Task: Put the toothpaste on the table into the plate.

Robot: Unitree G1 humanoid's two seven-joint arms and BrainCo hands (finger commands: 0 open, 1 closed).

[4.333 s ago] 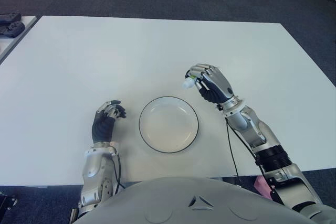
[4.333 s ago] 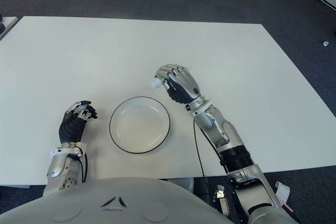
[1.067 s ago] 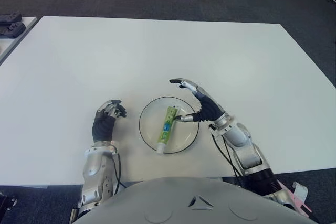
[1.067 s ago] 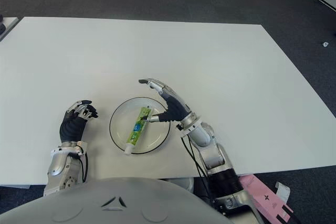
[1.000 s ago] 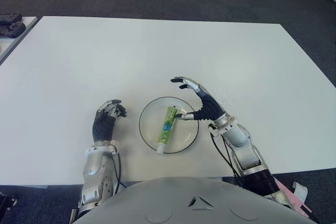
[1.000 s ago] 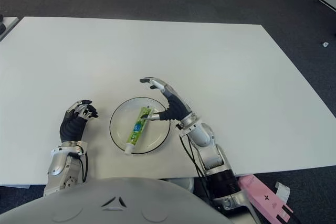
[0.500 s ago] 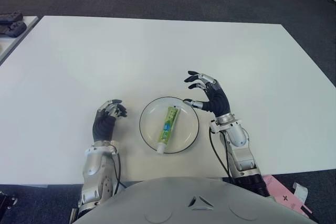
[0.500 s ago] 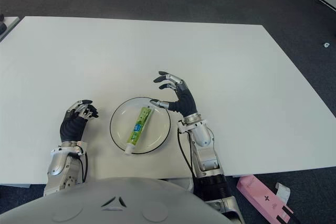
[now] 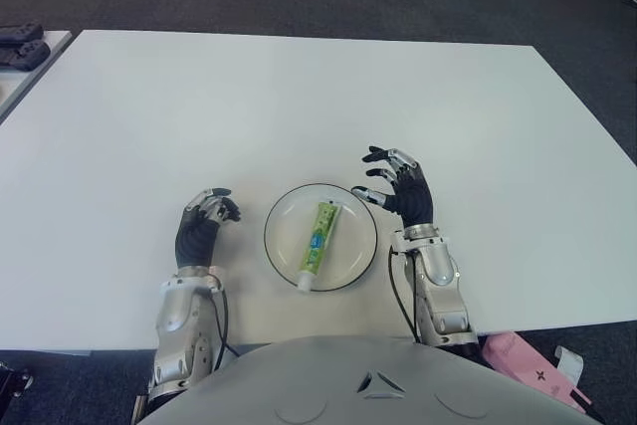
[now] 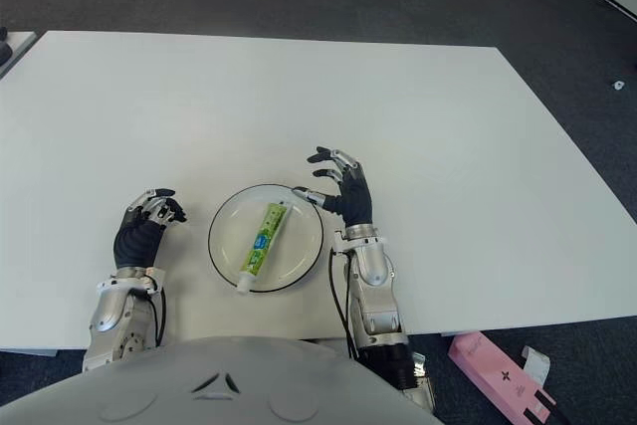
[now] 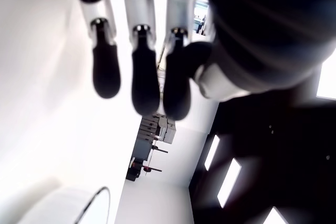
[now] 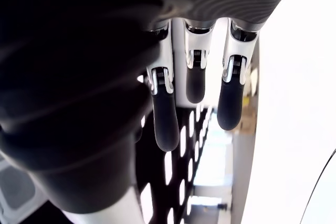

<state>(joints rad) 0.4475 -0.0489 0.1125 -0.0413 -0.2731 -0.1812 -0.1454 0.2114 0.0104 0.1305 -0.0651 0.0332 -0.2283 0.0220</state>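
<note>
The green plastic toothpaste tube lies inside the round white black-rimmed plate on the white worktop, so placing looks finished. The right hand, just right of the plate, is spread and empty (nothing pinched). The left hand, left of the plate, is curled, idle. Next, only a retreat.

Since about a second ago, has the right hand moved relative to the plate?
Yes. The right hand has pulled back off the plate toward the robot's right; it now shows beside the rim, fingers spread and empty, while the toothpaste lies in the plate.
</note>
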